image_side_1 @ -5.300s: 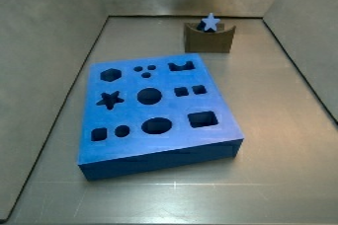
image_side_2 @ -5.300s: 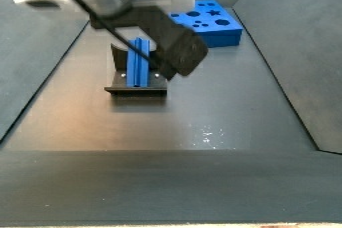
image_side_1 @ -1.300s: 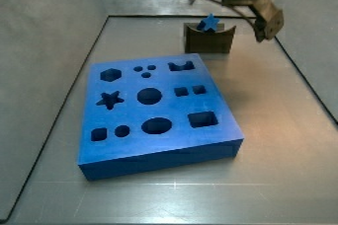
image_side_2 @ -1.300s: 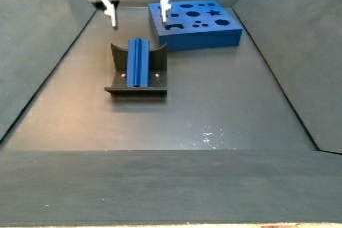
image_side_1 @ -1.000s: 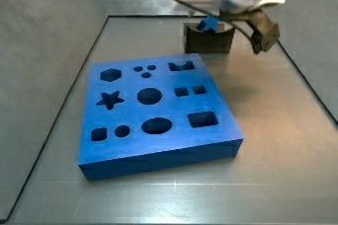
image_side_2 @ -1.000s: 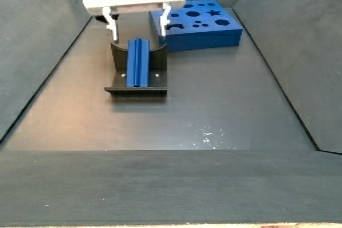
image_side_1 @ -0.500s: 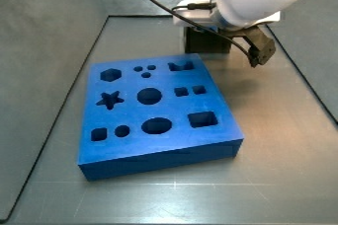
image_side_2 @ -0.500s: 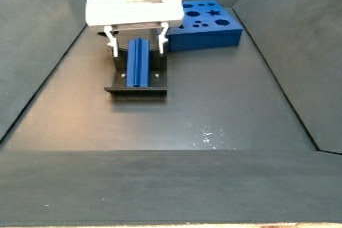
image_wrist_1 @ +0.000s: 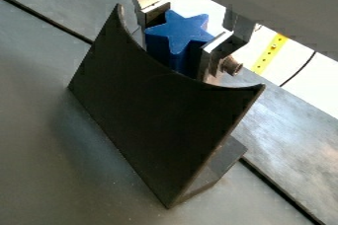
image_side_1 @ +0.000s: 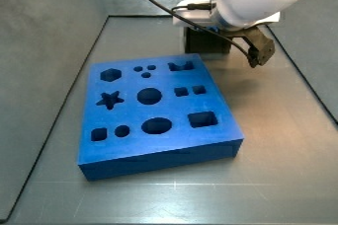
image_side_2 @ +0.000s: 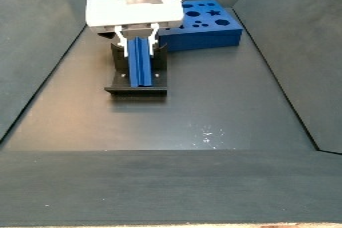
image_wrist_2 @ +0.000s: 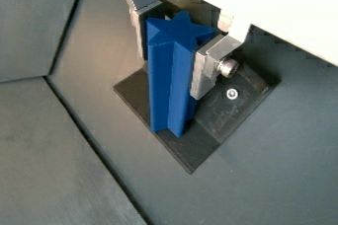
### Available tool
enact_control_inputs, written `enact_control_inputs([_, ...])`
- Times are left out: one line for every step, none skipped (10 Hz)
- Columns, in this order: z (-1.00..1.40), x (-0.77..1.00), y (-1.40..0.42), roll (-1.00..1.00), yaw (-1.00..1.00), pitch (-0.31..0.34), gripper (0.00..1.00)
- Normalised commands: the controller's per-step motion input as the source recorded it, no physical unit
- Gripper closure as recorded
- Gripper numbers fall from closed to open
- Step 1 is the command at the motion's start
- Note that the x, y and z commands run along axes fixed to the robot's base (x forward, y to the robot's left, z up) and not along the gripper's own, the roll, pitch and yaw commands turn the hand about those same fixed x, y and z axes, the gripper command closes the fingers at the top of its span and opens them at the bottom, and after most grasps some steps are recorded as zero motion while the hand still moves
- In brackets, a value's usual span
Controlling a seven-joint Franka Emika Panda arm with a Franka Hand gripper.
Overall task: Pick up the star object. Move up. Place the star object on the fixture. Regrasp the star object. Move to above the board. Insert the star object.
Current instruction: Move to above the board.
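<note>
In one side view the board lies flat on the floor, and the fixture stands just beyond it at about 1 o'clock, where the robot arm covers the top part of it. In both wrist views the star object lies along the fixture's notch, with the gripper lowered over it and one silver finger on each side of the blue peg, touching or almost touching it. The jaws are narrowed to about the width of the star object, so the gripper appears to have hold of it while it rests in the fixture.
</note>
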Motion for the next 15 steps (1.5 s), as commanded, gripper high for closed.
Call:
enact_control_inputs([1.0, 0.14, -0.34, -0.19, 0.05, 0.126, 1.0])
enact_control_inputs([1.0, 0.13, -0.32, -0.15, 0.06, 0.15, 1.0])
enact_control_inputs([1.0, 0.13, -0.31, -0.13, 0.06, 0.157, 1.0])
enact_control_inputs([1.0, 0.13, -0.3, -0.06, 0.09, 0.154, 1.0])
enact_control_inputs([1.0, 0.13, -0.3, -0.04, 0.1, 0.151, 1.0])
enact_control_inputs([1.0, 0.13, -0.29, -0.02, 0.12, 0.142, 1.0])
enact_control_inputs([1.0, 0.13, -0.28, -0.02, 0.12, 0.134, 1.0])
enact_control_inputs([1.0, 0.13, -0.26, -0.01, 0.12, 0.123, 1.0])
enact_control_inputs([1.0, 0.13, -0.26, -0.01, 0.13, 0.116, 1.0])
enact_control_inputs([1.0, 0.12, -0.23, -0.01, 0.12, 0.101, 1.0])
enact_control_inputs([1.0, 0.12, -0.22, -0.01, 0.12, 0.094, 1.0])
enact_control_inputs([1.0, 0.12, -0.2, -0.02, 0.11, 0.088, 1.0])
enact_control_inputs([1.0, 0.11, -0.19, -0.02, 0.1, 0.084, 1.0])
enact_control_inputs([1.0, 0.11, -0.17, -0.02, 0.09, 0.084, 1.0])
enact_control_inputs([1.0, 0.1, -0.15, -0.02, 0.09, 0.086, 1.0])
